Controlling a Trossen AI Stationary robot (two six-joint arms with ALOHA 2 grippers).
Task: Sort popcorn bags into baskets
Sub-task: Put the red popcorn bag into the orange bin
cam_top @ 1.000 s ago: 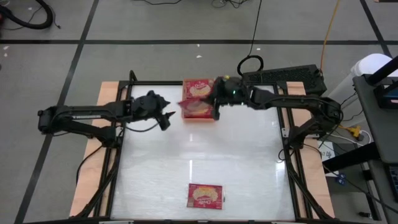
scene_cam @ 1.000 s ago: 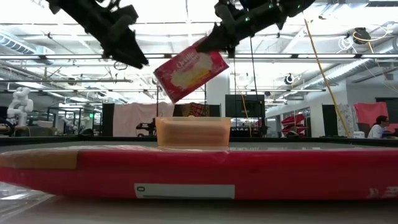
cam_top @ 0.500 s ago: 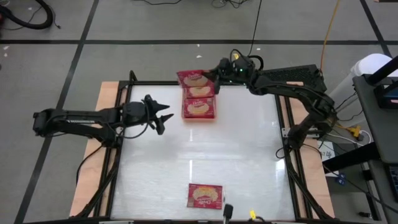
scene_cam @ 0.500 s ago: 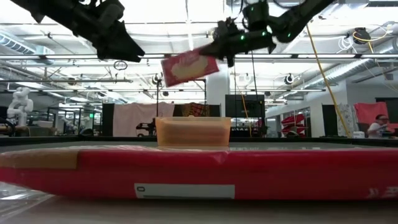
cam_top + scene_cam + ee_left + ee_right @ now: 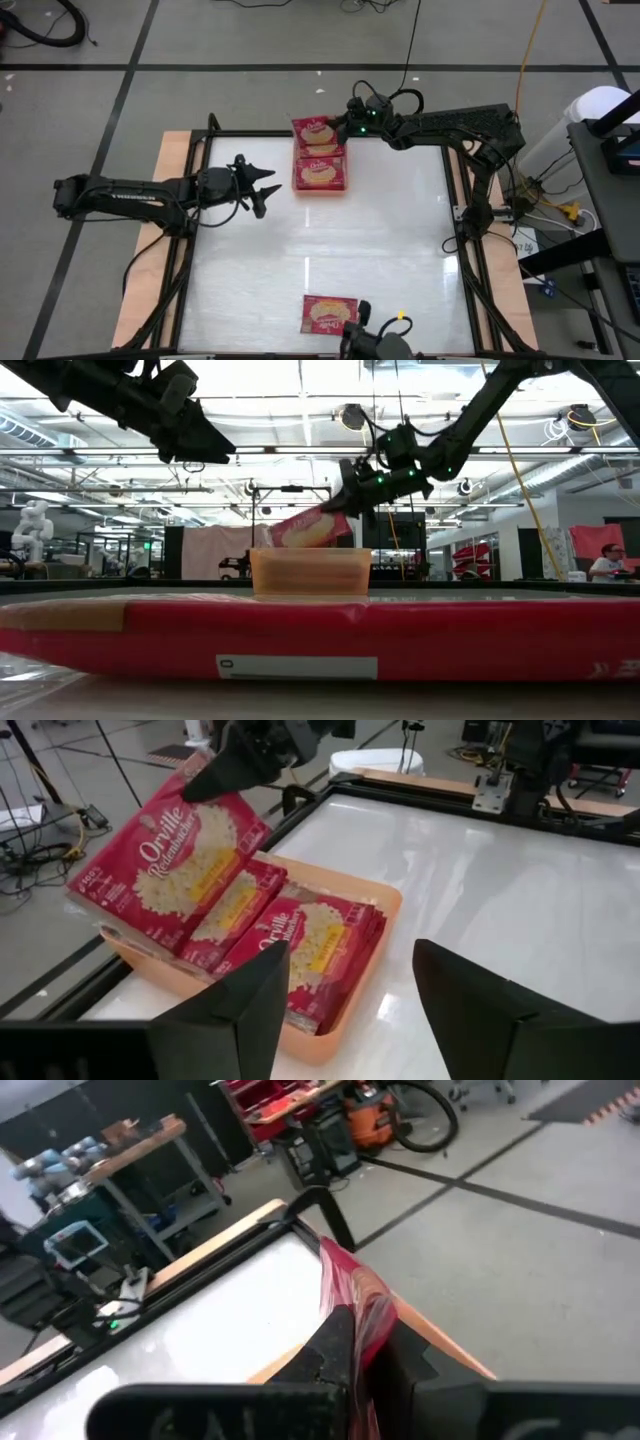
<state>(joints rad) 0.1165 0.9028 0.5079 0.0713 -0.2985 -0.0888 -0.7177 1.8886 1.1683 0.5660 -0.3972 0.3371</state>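
I have the right gripper [image 5: 347, 127] out at the far edge of the table, its fingers pinched tight on the edge of one popcorn bag [image 5: 318, 133], which hangs tilted over the far end of the orange tray [image 5: 385, 900]. In the low view that bag [image 5: 303, 530] sits just above the tray's rim [image 5: 310, 572], angled down toward it. From the left wrist view I see two more bags [image 5: 305, 955] lying in the tray, overlapping, printed sides up, with the held bag [image 5: 165, 870] partly over them. My left gripper [image 5: 262, 185] hovers over the table just left of the tray, fingers spread apart and holding nothing. One more bag [image 5: 330, 314] lies flat at the near edge of the table, well apart from the tray.
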